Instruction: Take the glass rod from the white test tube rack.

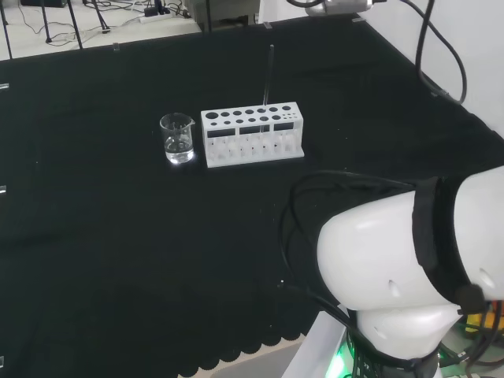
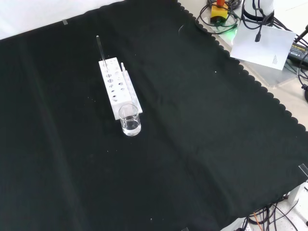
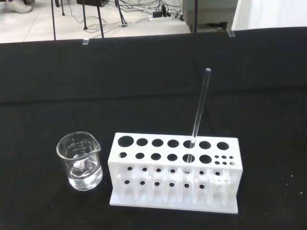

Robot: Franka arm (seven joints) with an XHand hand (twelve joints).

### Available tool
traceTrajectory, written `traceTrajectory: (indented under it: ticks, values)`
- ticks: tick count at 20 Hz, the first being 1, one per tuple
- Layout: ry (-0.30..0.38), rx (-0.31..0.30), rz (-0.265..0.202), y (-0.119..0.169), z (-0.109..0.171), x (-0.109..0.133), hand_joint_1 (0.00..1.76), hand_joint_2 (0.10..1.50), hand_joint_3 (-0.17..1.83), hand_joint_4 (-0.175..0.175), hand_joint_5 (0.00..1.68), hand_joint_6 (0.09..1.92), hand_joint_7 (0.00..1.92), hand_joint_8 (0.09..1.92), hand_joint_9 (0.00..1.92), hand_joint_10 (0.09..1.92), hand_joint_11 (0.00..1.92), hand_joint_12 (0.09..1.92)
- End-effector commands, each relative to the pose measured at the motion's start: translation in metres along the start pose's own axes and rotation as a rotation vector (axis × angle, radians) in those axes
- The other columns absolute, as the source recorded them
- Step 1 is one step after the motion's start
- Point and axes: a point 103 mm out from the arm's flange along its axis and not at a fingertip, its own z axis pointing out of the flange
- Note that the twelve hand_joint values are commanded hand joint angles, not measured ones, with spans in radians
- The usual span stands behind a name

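A thin clear glass rod (image 3: 199, 109) is stood tilted in the white plastic test tube rack (image 3: 173, 168), beside a small clear glass beaker (image 3: 80, 160). The hand's state can't be told.

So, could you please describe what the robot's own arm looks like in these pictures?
In the head view, the arm appears as big, rounded, glossy white links at the lower right. A black band wraps round the upper link, and black cables loop out beside it. A green light glows at its foot. The state of the hand itself can't be told.
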Motion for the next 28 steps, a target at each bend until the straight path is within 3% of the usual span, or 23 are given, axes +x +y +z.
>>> traceTrajectory:
  ticks: [1,4,16,28]
  values:
    - [0.015,0.008,0.016,0.043,0.003,-0.017,0.55,0.96,0.50,-0.175,0.00,0.09,0.01,0.09,0.00,0.30,0.00,0.58]
    - [-0.011,0.024,0.028,0.060,0.013,-0.021,0.55,0.96,0.50,-0.175,0.00,0.09,0.01,0.09,0.00,0.30,0.00,0.57]
    - [0.016,0.097,0.005,0.130,0.077,-0.036,0.55,0.97,0.49,-0.175,0.00,0.09,0.01,0.09,0.00,0.31,0.00,0.57]
    - [0.028,0.143,-0.019,0.196,0.118,-0.048,0.55,0.98,0.47,-0.175,0.00,0.09,0.01,0.09,0.00,0.34,0.00,0.58]
